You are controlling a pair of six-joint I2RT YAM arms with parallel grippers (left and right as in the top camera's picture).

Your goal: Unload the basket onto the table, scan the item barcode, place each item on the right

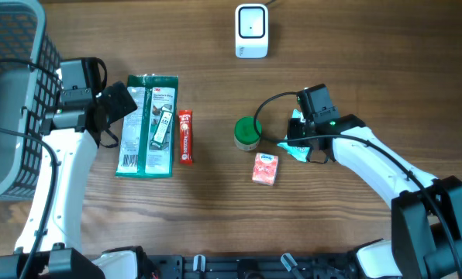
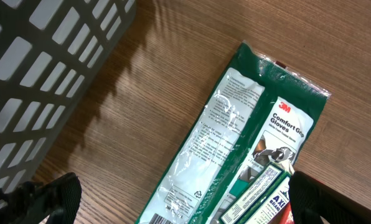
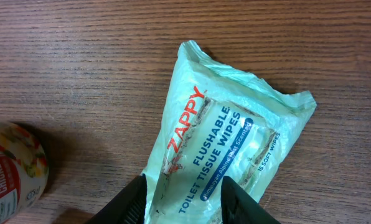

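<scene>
A pale green pack of flushable wipes lies flat on the wooden table, label up. My right gripper straddles its near end, jaws partly open, and the pack looks unsqueezed between them. From overhead, that gripper covers most of the wipes pack. The white scanner stands at the far edge, well away from it. My left gripper hangs wide open over a green gloves pack and holds nothing.
A green-lidded can sits just left of the right gripper. An orange tissue packet lies in front of the can. A red bar lies beside the gloves pack. A grey basket fills the left edge.
</scene>
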